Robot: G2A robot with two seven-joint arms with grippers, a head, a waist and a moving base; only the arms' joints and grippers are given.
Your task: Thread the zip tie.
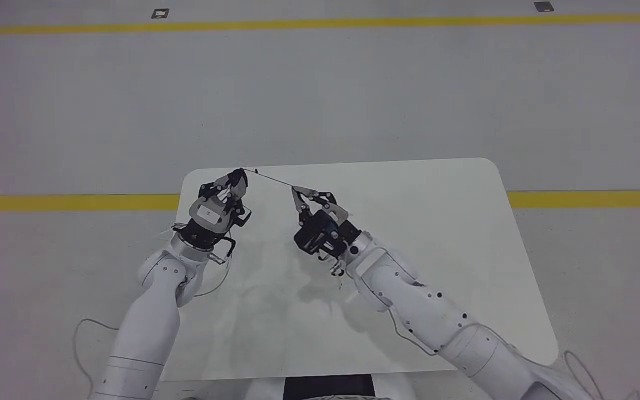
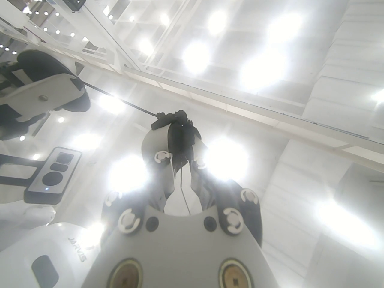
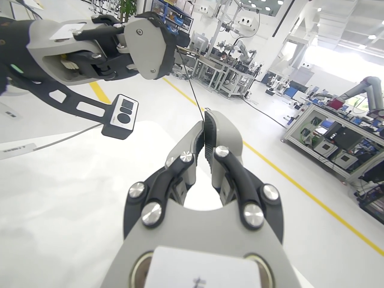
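A thin black zip tie (image 1: 268, 178) is stretched taut above the white table (image 1: 460, 230) between my two grippers. My left gripper (image 1: 239, 175) is shut on one end; in the left wrist view that gripper (image 2: 179, 121) pinches the tie's black end piece (image 2: 163, 118), and a short length of tie hangs down between the fingers. My right gripper (image 1: 297, 191) is shut on the other end. In the right wrist view its tips (image 3: 205, 122) clamp the zip tie (image 3: 192, 89), which runs up to the left gripper (image 3: 168, 47).
Both grippers hover over the table's far left part. The table's far edge (image 1: 340, 164) lies just beyond them, with grey floor and a yellow line (image 1: 80, 202) past it. Workbenches (image 3: 330, 139) stand far off in the room.
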